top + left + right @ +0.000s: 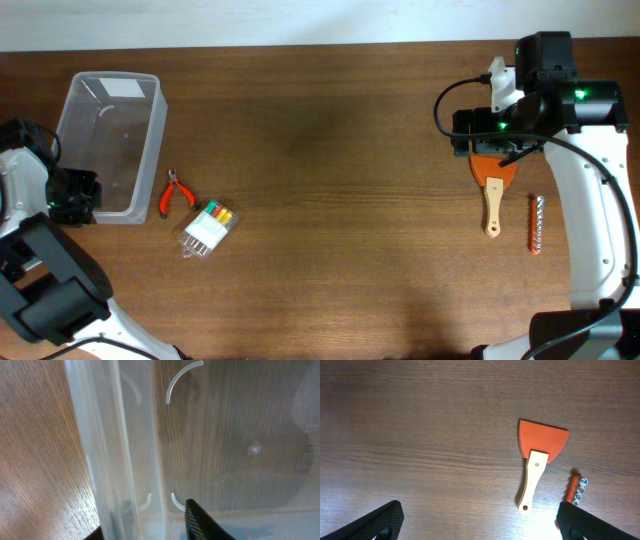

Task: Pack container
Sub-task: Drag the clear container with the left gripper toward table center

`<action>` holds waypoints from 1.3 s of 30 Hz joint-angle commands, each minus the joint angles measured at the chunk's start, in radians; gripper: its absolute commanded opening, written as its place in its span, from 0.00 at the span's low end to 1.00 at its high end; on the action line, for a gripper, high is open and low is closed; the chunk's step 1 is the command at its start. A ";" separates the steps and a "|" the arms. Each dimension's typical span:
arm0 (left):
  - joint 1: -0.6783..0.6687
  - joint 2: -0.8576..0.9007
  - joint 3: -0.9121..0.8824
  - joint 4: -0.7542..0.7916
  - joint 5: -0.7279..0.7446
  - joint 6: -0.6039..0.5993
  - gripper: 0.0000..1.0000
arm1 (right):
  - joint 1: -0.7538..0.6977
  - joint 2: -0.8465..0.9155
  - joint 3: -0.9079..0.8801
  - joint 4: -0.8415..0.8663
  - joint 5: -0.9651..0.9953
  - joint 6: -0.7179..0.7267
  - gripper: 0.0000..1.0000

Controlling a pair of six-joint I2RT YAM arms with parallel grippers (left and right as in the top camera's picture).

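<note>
A black finger [200, 521] of the left gripper [75, 195] is closest to the left wrist camera and stands inside the container [152, 150]. The other finger shows only as a dark corner outside the clear wall, so the wall is between the two. The jaws are rather narrow, but I cannot tell if they press on the plastic (the wall is see-through and blurred there). The container lies at the far left of the table [330, 120], with the gripper at its near left corner. Just to the right of it lie pliers [178, 193] with orange handles and a clear pack of markers [208, 228]. On the right side, the right gripper [479, 510] hangs with its jaws wide apart and holds nothing, over the far end of a scraper [535, 467] with an orange blade and wooden handle. A small orange bit holder [576, 489] lies just right of the scraper.
</note>
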 commanded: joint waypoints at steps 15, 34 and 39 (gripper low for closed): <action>-0.004 0.014 0.016 -0.027 -0.002 0.000 0.02 | -0.002 -0.002 0.027 -0.004 0.001 -0.007 0.99; -0.112 -0.109 0.293 -0.054 0.043 0.188 0.02 | -0.002 -0.002 0.027 -0.003 0.012 -0.007 0.99; -0.258 -0.162 0.338 -0.078 0.043 0.278 0.02 | -0.002 -0.005 0.028 -0.003 0.069 -0.007 0.99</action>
